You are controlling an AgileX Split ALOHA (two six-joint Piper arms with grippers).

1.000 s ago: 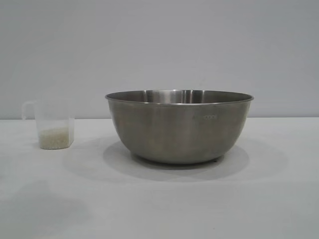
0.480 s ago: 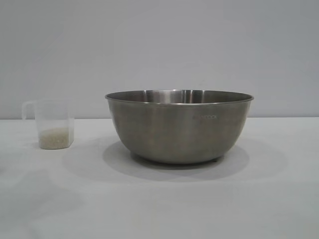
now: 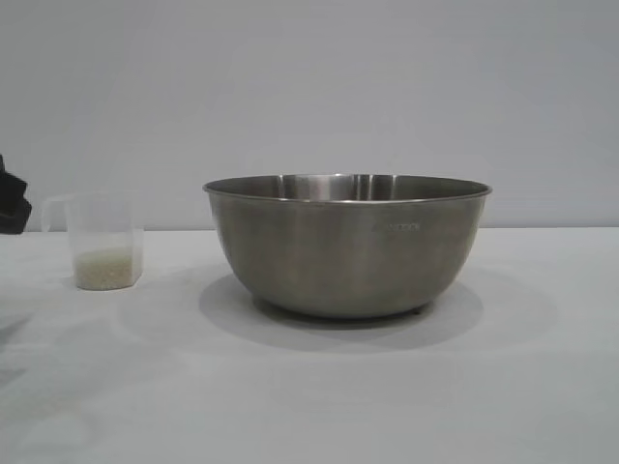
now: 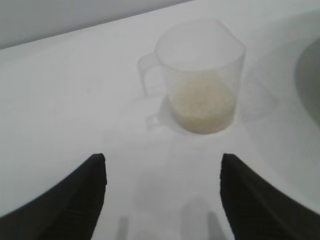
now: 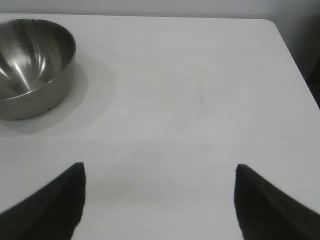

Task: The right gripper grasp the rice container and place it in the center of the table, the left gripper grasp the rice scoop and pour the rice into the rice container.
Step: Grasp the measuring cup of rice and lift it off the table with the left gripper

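The steel rice container (image 3: 346, 246) stands upright near the middle of the white table (image 3: 319, 396); it also shows in the right wrist view (image 5: 31, 65). The clear rice scoop (image 3: 101, 240) stands upright at the left, with a layer of rice (image 3: 104, 268) in its bottom. In the left wrist view the rice scoop (image 4: 200, 75) lies ahead of my open, empty left gripper (image 4: 162, 165), its handle (image 4: 146, 80) toward the gripper's side. A black part of the left arm (image 3: 12, 198) shows at the exterior view's left edge. My right gripper (image 5: 160, 172) is open and empty over bare table, well away from the rice container.
The table's far edge and rounded corner (image 5: 272, 24) show in the right wrist view. A plain grey wall (image 3: 309, 87) stands behind the table. The container's edge (image 4: 309, 80) lies beside the scoop in the left wrist view.
The left arm has come into the exterior view at the left edge, close to the rice scoop. The rice container and the scoop have not moved.
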